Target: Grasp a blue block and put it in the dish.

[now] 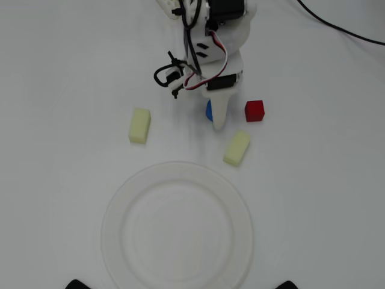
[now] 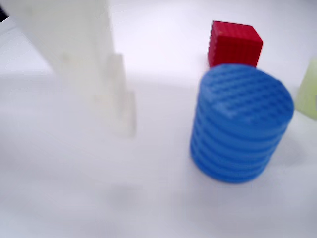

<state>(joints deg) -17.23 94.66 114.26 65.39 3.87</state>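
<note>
The blue block [image 1: 208, 111] is a short blue cylinder standing upright on the white table; the gripper mostly covers it in the overhead view. In the wrist view the blue block [image 2: 240, 131] stands just right of one white finger [image 2: 94, 74], with a small gap between them. The other finger is out of view. My gripper [image 1: 215, 117] is low at the block and looks open, holding nothing. The dish [image 1: 120, 198], a large white plate, lies empty toward the bottom of the overhead view, below the gripper.
A red cube [image 1: 254, 111] sits just right of the gripper and shows behind the blue block in the wrist view [image 2: 235, 43]. Two pale yellow blocks [image 1: 139, 125] [image 1: 237, 147] lie on the table, one left of the gripper and the other just below and right of it. A black cable [image 1: 337, 27] runs at the top right.
</note>
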